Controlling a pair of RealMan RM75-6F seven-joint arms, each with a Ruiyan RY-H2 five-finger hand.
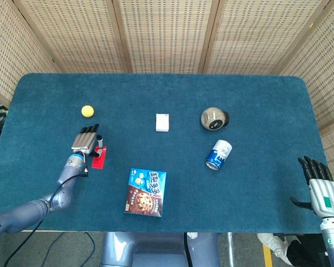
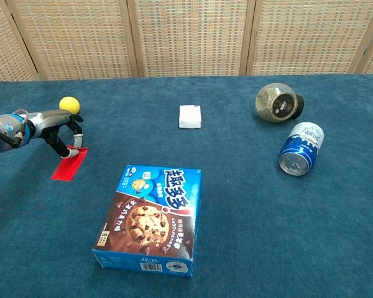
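A flat red card (image 1: pixel 99 157) (image 2: pixel 70 163) lies on the blue tablecloth (image 1: pixel 256 100) at the left. My left hand (image 1: pixel 86 142) (image 2: pixel 56 127) hangs over its far end, fingers curled down. The thumb and a fingertip (image 2: pixel 68 151) pinch that end, while the card lies flat on the cloth. My right hand (image 1: pixel 320 186) sits off the table's near right corner with its fingers straight and apart, holding nothing. It shows only in the head view.
A yellow ball (image 1: pixel 87 110) (image 2: pixel 69 103) lies just beyond the left hand. A cookie box (image 1: pixel 145 192) (image 2: pixel 152 217) lies near the front. A white block (image 1: pixel 162 122), a round jar on its side (image 1: pixel 214 118) and a tipped blue can (image 1: pixel 218 154) sit mid-table. Wicker screens stand behind.
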